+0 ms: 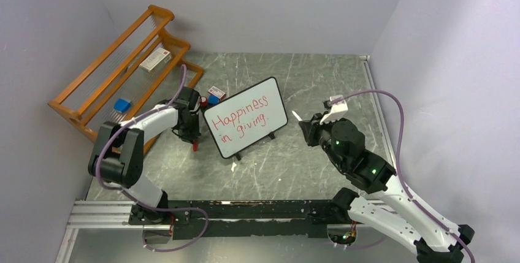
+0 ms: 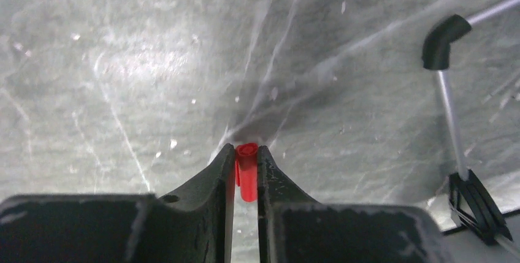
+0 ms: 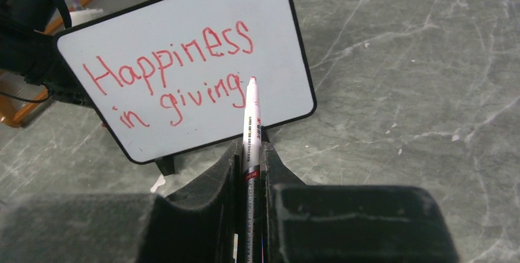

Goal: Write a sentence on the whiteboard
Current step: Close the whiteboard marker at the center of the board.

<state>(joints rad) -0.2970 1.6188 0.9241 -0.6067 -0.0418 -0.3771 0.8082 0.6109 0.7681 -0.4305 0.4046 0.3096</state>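
Seen from above, the left arm is bending low beside the whiteboard (image 1: 273,94), with the left gripper (image 1: 194,140) pointing down at the table (image 1: 319,79). The right gripper (image 1: 305,125) is facing the board from the right. The board is standing mid-table and showing the sentence (image 1: 242,111). A wooden rack (image 1: 160,13) is holding a white box (image 1: 154,59) and a blue item (image 1: 121,105).

In the left wrist view, the left gripper (image 2: 246,152) is pinching a red cap (image 2: 247,177).

In the right wrist view, the right gripper (image 3: 249,156) is pinching a white marker (image 3: 251,116), whose tip is pointing toward the whiteboard (image 3: 276,18) and the sentence (image 3: 165,70).

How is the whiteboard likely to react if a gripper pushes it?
The whiteboard probably tips easily: it stands tilted on two small feet. It looks thin, so probably light, and may slide on the smooth table. Likely stiff.
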